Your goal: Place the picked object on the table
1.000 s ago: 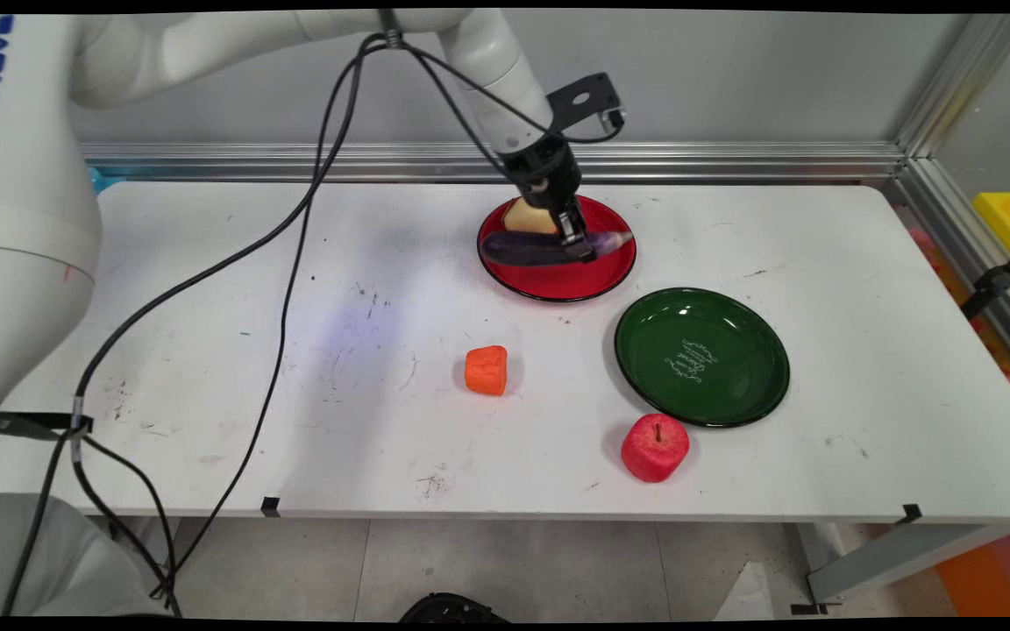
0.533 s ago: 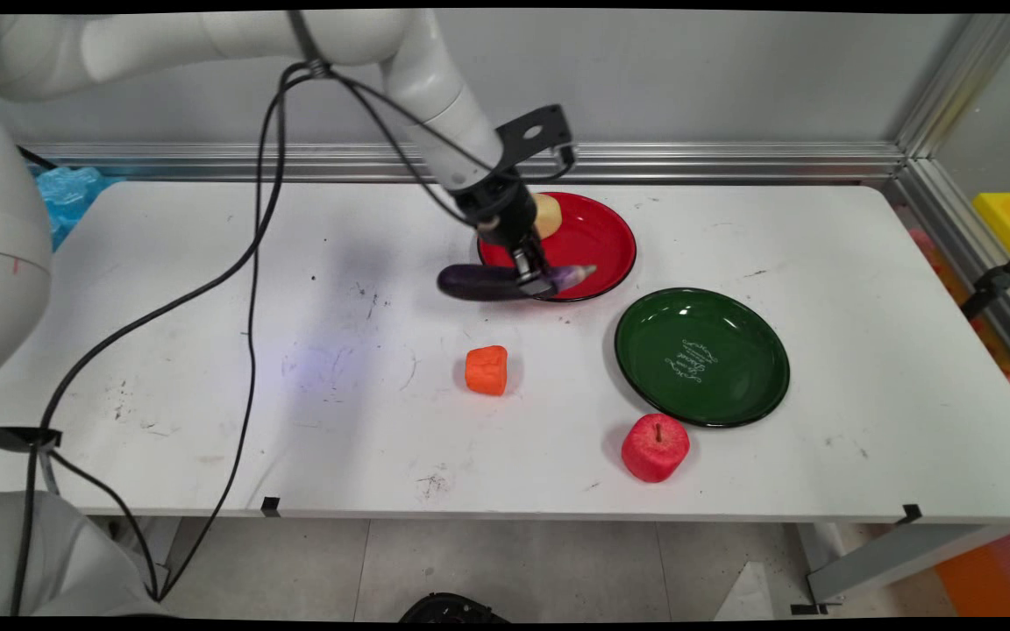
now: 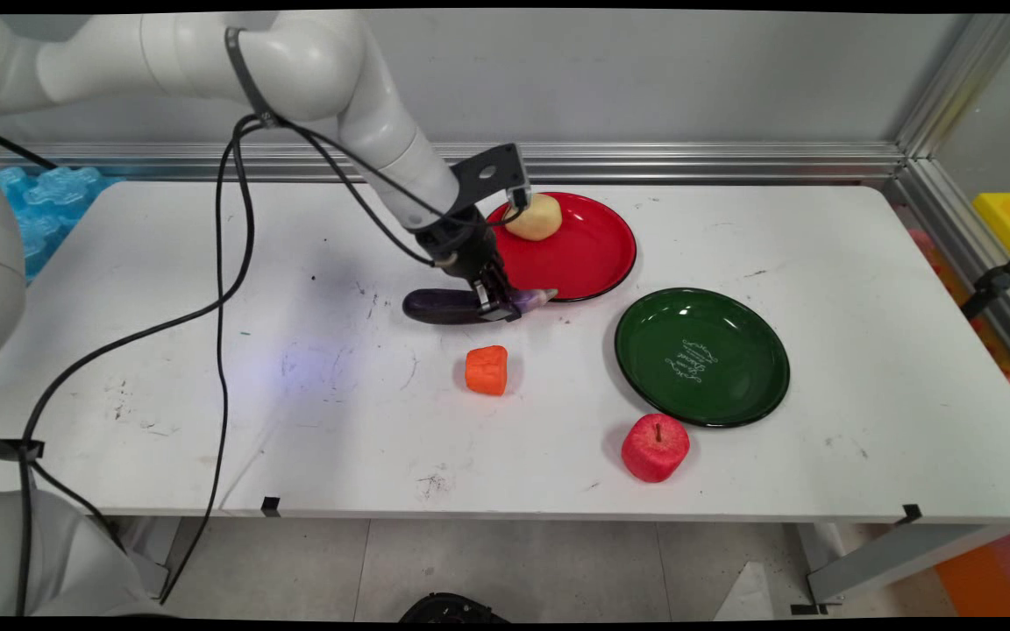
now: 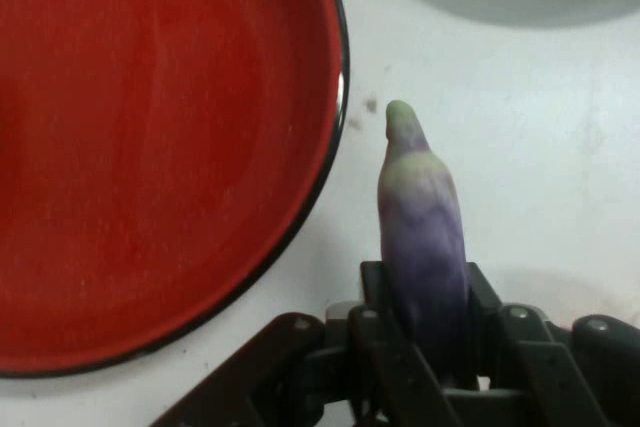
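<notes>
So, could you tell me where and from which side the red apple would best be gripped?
Probably from straight above, fingers closing across the round body of the red apple at its widest. It sits upright, stem up, with bare table left, right and in front; the green plate lies close behind, so a left-right closing line looks safest.

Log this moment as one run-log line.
gripper: shut on eggplant | eggplant: just off red plate rim, over table | on red plate: potato | nearby: orange block

White table w/ red plate, green plate, apple, orange block.
</notes>
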Controlling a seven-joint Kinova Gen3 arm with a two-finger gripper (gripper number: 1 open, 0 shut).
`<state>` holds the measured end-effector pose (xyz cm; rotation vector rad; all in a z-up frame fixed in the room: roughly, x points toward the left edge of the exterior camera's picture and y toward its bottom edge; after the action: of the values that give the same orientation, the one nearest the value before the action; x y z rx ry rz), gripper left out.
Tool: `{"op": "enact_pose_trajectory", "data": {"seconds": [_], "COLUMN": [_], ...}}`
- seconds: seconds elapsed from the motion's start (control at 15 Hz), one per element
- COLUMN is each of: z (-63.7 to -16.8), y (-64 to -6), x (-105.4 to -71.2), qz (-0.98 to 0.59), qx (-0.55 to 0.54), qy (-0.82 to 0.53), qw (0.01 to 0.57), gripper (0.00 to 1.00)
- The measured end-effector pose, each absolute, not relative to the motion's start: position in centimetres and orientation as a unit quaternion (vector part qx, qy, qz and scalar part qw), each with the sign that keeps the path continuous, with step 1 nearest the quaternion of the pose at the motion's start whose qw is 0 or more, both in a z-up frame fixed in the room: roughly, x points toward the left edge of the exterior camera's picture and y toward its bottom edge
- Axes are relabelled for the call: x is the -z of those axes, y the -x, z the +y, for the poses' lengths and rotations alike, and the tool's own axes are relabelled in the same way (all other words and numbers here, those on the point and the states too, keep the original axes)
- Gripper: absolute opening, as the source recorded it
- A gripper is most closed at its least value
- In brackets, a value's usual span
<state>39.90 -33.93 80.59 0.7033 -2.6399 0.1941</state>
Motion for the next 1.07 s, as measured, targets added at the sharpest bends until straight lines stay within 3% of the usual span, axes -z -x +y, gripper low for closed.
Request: {"op": "enact_pose_trajectory", "data": {"seconds": [1.07], "z": [-32.7], "y": [-42.0], "x": [-76.9], "qz": [-0.943], "qx": [-0.067], "qy": [-0.253], "qw": [0.207], "gripper": [0.0]}}
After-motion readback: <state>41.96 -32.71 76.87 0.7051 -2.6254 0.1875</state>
